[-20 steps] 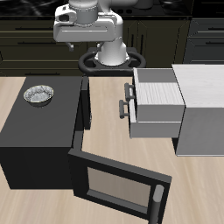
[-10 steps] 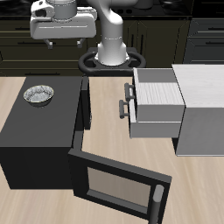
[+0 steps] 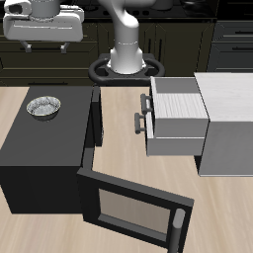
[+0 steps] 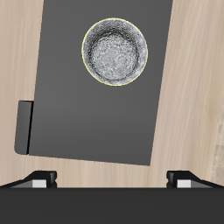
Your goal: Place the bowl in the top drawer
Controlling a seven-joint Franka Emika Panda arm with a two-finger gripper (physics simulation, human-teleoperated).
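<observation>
The bowl (image 3: 43, 106) is small, round and silvery. It sits on top of the black microwave (image 3: 35, 148), near its back. In the wrist view the bowl (image 4: 115, 51) lies ahead of the fingers, in the upper middle, its speckled inside showing. My gripper (image 3: 42, 40) hangs high above the microwave's back, well clear of the bowl. It is open and empty, with its fingertips (image 4: 39, 180) spread wide. The top drawer (image 3: 176, 99) of the light grey cabinet (image 3: 232, 124) is pulled out, its inside open upward and its handle (image 3: 145, 103) facing the microwave.
The microwave's door (image 3: 133, 206) hangs wide open toward the table's front edge. The lower drawer's handle (image 3: 138, 123) sits just under the top one. The robot's base (image 3: 124, 64) stands at the back between microwave and cabinet.
My gripper has swung sideways from near the robot's base to above the microwave and risen a little. The bowl and drawer have not moved.
</observation>
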